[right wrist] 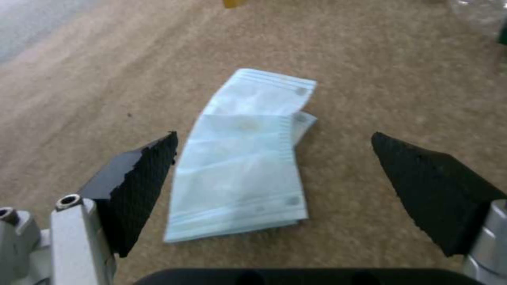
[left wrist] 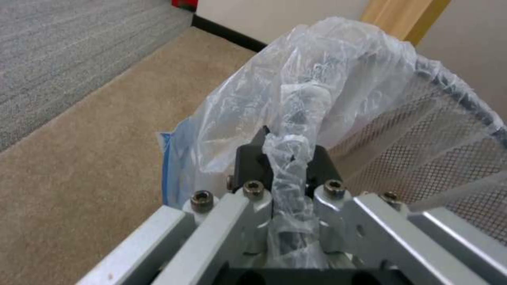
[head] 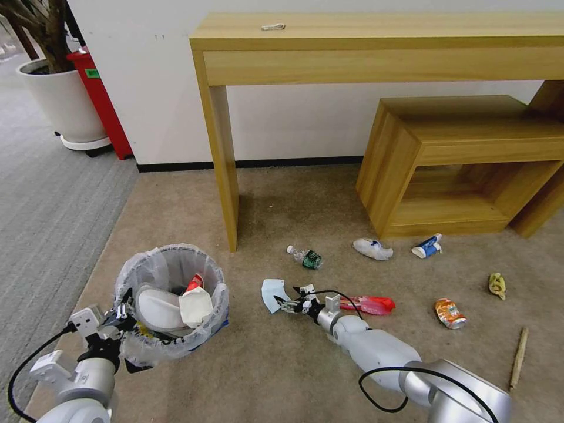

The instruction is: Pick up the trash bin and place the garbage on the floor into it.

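A: Your right gripper (right wrist: 272,166) hangs wide open over the blue mask (right wrist: 245,158), flat on the carpet (head: 282,364).

B: Drop straight, pinch its middle. Left gripper (left wrist: 288,170) clamps the trash bin (head: 170,302) rim alongside.

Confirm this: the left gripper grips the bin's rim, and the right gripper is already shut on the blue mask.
Not quite. The right gripper is open, its fingers apart on either side of the blue mask on the floor, as the right wrist view shows. The left gripper does grip the bin.
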You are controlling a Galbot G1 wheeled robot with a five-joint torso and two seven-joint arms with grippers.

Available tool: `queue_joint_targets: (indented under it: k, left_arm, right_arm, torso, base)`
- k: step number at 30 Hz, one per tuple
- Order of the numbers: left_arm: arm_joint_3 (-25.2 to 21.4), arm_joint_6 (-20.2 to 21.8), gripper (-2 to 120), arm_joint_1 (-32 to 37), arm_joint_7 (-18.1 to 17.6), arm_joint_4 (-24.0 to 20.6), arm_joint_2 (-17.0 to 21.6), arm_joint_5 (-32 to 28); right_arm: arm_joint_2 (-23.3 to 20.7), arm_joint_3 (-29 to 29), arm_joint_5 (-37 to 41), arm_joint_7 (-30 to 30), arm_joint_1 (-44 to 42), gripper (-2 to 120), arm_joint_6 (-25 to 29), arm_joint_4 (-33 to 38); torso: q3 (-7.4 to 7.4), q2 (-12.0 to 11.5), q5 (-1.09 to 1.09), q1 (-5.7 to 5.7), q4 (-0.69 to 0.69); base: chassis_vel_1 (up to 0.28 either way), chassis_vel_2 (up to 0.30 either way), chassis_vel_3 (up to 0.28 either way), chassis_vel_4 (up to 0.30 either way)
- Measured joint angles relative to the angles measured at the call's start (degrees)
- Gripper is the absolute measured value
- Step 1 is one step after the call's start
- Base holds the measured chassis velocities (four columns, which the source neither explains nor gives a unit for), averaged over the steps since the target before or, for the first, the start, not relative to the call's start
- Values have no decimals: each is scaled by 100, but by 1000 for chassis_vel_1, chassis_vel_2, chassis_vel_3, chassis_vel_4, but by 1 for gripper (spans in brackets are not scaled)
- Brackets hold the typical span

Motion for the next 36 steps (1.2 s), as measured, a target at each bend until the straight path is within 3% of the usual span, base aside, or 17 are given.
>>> queue_joint_targets:
  k: [36]
  left_arm:
    - [-60,-60,3,175,19,-363,-16,-96]
  right_arm:
    - [498,-15,-807,235,78,97,-316,-334]
  torso:
    - [0,0,0,0,0]
  base:
    - [0,0,0,0]
